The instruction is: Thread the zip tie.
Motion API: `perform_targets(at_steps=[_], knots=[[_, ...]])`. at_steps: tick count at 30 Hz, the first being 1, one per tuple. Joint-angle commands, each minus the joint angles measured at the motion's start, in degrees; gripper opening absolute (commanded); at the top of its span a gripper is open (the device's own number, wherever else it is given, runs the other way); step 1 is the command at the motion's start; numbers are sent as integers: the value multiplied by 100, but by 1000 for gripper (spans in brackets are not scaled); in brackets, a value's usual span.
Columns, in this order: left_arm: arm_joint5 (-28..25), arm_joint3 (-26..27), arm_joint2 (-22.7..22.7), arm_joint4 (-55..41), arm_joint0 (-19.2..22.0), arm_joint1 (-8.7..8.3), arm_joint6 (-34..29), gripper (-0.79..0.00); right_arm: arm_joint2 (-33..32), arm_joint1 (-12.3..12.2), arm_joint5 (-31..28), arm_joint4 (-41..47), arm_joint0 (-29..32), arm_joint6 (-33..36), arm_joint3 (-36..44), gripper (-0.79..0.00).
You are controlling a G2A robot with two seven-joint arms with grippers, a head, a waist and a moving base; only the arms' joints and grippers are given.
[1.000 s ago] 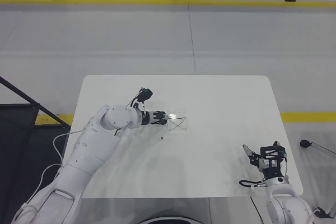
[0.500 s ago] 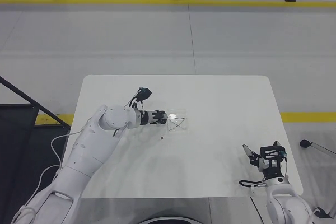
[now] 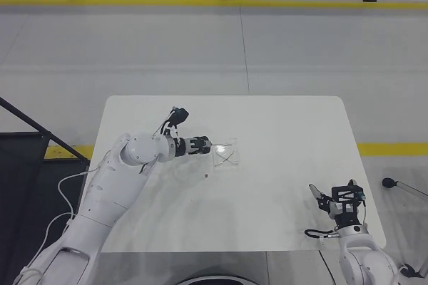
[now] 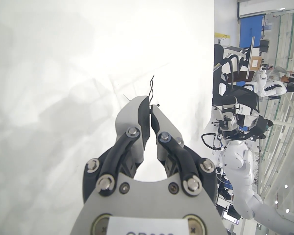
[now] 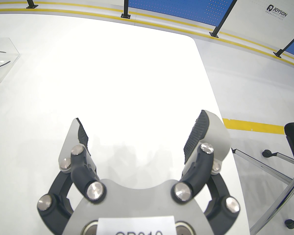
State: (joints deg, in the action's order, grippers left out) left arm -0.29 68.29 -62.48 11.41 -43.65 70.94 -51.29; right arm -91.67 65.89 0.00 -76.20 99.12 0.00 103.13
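Note:
My left gripper [image 4: 150, 107] is shut on the end of a thin black zip tie [image 4: 152, 86], which sticks out past the fingertips over the white table. From above, this gripper [image 3: 207, 146] sits at the left edge of a clear shallow tray [image 3: 233, 162] near the table's middle. More black zip ties [image 3: 228, 155] lie inside the tray. My right gripper [image 5: 144, 123] is open with nothing between its fingers. It rests over the table's front right corner [image 3: 337, 201], far from the tray [image 5: 13, 52].
A small dark speck [image 3: 207, 173] lies on the table [image 3: 285, 128] just in front of the tray. The table's rounded right edge [image 5: 205, 69] runs close beside my right gripper. A yellow floor line [image 3: 399, 148] passes to the right.
The left arm has risen slightly, its gripper still at the left edge of the tray. The right arm has not moved.

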Motion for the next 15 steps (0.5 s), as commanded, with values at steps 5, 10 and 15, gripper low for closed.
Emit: perform_targets(at_steps=[5,10,15], knots=[[-366,649,-397,-115,-335,-118,28,-785,-26,0,-83,20,-71,76,23,0],[-766,1247,-666,-114,-679,-209,63,-785,-24,4,-122,51,-329,730,216,0],[-934,1507,-788,-53,-856,-248,190,-785,-36,20,-134,446,-613,1505,587,0]])
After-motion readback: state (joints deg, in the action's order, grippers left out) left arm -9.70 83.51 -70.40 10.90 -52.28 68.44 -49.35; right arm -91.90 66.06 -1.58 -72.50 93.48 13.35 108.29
